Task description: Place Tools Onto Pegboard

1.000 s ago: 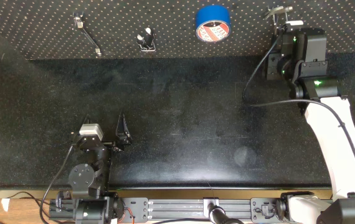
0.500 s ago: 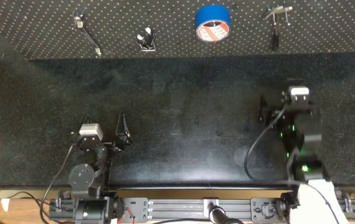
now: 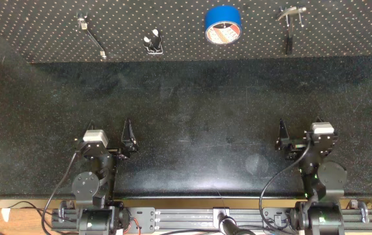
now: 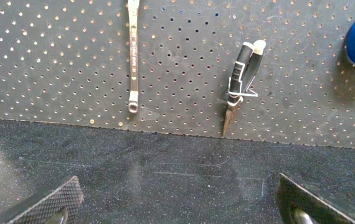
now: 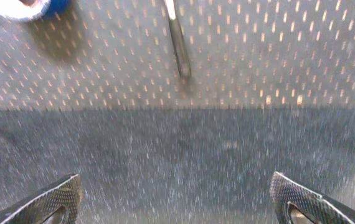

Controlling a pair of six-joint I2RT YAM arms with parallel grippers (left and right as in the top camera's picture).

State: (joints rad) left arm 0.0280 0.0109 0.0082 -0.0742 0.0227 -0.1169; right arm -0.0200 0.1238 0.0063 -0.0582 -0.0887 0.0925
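Black pegboard [image 3: 186, 32] carries the wrench [image 3: 92, 36], pliers [image 3: 152, 42], blue tape roll [image 3: 222, 25] and a dark-handled tool [image 3: 289, 29] (kind unclear). Left gripper [image 3: 128, 137] and right gripper [image 3: 281, 137] sit near their bases, fingers spread wide, holding nothing.

Wrench [image 3: 91, 36], pliers [image 3: 152, 41], tape [image 3: 222, 25] left-to-right on pegboard [image 3: 29, 26]; mat [image 3: 192, 111] before it.

A workshop bench: pegboard [image 3: 36, 32] hung with tools above a black mat [image 3: 192, 117].
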